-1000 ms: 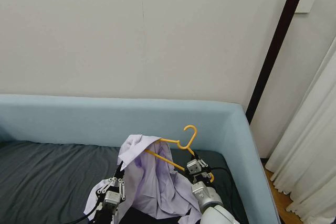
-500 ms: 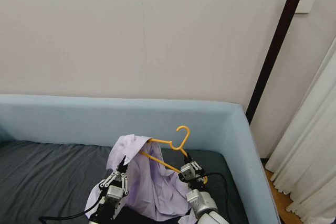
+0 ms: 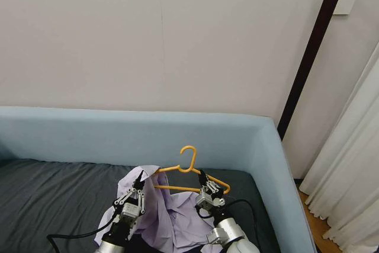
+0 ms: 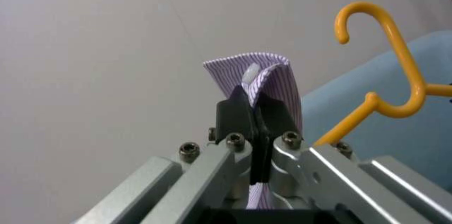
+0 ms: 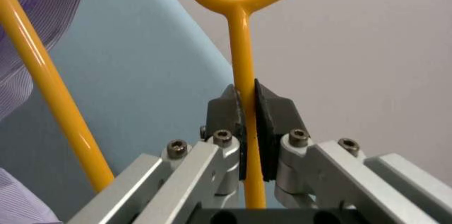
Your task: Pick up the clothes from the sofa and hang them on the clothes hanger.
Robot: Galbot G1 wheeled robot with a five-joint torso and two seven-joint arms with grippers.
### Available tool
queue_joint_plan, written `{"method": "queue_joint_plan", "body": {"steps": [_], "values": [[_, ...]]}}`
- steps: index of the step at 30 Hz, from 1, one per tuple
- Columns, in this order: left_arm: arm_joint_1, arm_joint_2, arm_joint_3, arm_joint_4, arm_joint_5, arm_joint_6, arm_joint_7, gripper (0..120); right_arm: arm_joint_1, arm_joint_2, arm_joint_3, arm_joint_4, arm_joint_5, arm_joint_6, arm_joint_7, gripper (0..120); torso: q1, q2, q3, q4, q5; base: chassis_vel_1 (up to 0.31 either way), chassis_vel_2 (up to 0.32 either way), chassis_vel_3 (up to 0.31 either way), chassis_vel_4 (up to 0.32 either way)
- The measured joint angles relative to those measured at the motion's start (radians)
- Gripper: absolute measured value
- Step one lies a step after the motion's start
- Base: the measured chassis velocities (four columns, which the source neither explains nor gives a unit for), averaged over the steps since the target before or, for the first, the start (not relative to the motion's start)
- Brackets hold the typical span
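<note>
The left gripper [image 3: 140, 180] pinches a fold of the purple shirt [image 3: 172, 217] tight and lifts it up beside one end of the yellow hanger [image 3: 188, 173]. The right gripper [image 3: 202, 182] is squeezed shut on a thin bar of the hanger, so it does not fall onto the blue sofa [image 3: 118, 137]. The shirt may already sit over that end, but I can't be sure. Each gripper holds one thing, so the shirt can go on.

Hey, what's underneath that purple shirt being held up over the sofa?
Below the shirt is the sofa's dark seat, visible around its edges. One end of the yellow hanger disappears into the fabric. That end and the seat directly beneath are covered.
</note>
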Motion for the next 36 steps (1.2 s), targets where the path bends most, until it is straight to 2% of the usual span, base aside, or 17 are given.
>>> {"method": "queue_joint_plan", "body": {"steps": [2,9,15,24,36], "values": [[-0.004,0.000,0.000,0.003,0.000,0.001,-0.001,0,0.000,-0.001,0.004,0.000,0.001,0.007,-0.006,4,0.000,0.000,0.000,0.0000,-0.0001,0.000,0.000,0.000,0.000],[-0.027,0.004,0.007,0.019,-0.004,0.007,0.001,0,0.002,-0.005,0.025,-0.012,0.021,0.129,-0.053,4,0.000,0.000,0.000,0.0000,0.0000,0.000,0.000,0.000,0.000],[-0.042,-0.005,0.027,0.030,-0.012,-0.004,0.048,0,0.014,0.018,0.002,-0.009,0.050,0.181,-0.076,4,0.000,0.000,0.000,0.0000,0.0000,0.000,0.000,0.000,0.000],[-0.010,-0.017,0.051,0.020,0.001,-0.052,0.117,0,0.024,0.039,-0.014,-0.026,0.072,0.139,-0.047,4,0.000,0.000,0.000,0.0000,0.0001,0.000,0.000,0.000,0.000],[0.027,-0.022,0.051,0.058,0.024,-0.114,0.153,0,0.032,0.047,0.000,0.036,0.206,0.029,0.036,4,0.000,0.000,0.000,0.0000,0.0000,0.000,0.000,0.000,0.000]]}}
